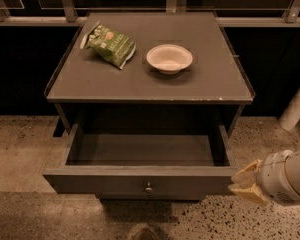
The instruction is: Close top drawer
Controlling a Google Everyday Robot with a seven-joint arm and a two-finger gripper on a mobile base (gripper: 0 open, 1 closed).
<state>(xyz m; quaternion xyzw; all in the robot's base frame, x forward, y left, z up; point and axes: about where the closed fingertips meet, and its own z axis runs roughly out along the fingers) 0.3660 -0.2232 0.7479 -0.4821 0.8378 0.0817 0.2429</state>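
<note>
The top drawer (140,181) is a dark grey wooden drawer, pulled out of the cabinet toward me and empty inside. A small round metal knob (148,187) sits at the centre of its front. My gripper (244,182) is at the lower right, just beside the right end of the drawer front. Its cream fingers (248,171) point left toward the front's right corner, stand slightly apart and hold nothing. I cannot tell if they touch the drawer.
The grey cabinet top (210,79) carries a green chip bag (111,45) at the back left and a white bowl (169,58) at the middle. A white post (296,106) stands at the right. A metal rail (140,20) runs behind. The floor is speckled stone.
</note>
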